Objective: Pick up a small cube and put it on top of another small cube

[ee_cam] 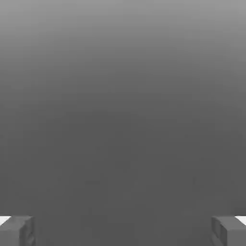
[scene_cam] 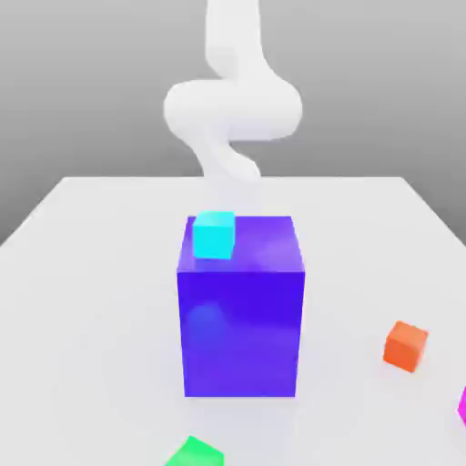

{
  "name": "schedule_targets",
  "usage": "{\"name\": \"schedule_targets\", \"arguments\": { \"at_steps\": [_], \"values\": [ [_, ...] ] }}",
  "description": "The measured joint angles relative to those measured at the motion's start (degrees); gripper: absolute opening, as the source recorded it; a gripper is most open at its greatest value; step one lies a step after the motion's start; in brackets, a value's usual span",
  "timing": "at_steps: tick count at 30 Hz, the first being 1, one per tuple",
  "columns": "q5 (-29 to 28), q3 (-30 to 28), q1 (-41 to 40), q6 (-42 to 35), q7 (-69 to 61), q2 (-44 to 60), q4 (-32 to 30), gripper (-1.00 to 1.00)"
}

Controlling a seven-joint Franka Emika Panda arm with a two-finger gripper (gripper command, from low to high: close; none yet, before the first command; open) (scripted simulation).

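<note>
The small magenta cube (scene_cam: 462,406) shows as a sliver at the edge of the exterior view's right, on the white table near the front. My white arm (scene_cam: 233,111) rises behind the big blue block (scene_cam: 240,309), far from that cube. In the hand view my gripper (ee_cam: 123,231) is open: one grey fingertip (ee_cam: 17,230) and the other (ee_cam: 229,230) stand wide apart with nothing between them, facing a plain grey background.
A cyan cube (scene_cam: 213,234) rests on the blue block's top, at its front corner on the exterior view's left. An orange cube (scene_cam: 406,346) lies on the table (scene_cam: 82,300) to the right, and a green cube (scene_cam: 195,452) sits at the front edge.
</note>
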Motion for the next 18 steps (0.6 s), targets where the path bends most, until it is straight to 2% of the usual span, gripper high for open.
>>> {"name": "schedule_targets", "arguments": {
  "at_steps": [9, 18],
  "values": [
    [-3.4, 10.9, -1.1, 4.6, 12.9, 18.7, 1.3, 0.0],
    [-11.4, 19.4, 1.3, 8.8, 28.8, 37.7, 2.8, 0.0]
  ]
}}
